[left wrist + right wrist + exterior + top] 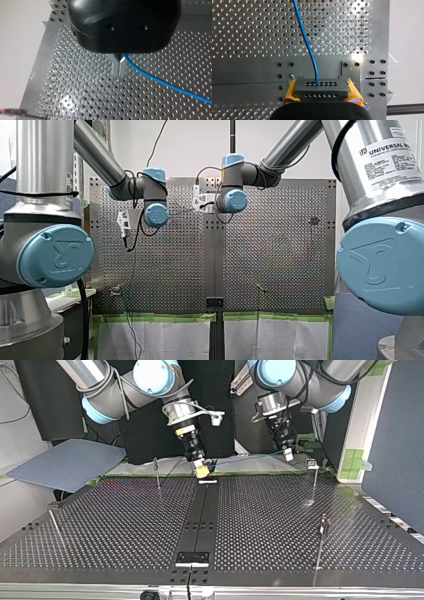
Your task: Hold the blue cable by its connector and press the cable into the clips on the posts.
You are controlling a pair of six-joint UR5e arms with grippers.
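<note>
Right gripper (321,88) clamps the rigid grey perforated connector block (329,90), surest hold; left gripper (120,67) pinches thin blue cable (162,81), likely limp.

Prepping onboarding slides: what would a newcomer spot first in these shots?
My right gripper, with yellow pads, clamps the grey connector at the top view's middle. The blue cable runs from it to my left gripper, whose metal fingers pinch it. Thin posts stand on the perforated table, none visibly holding the cable.
</note>
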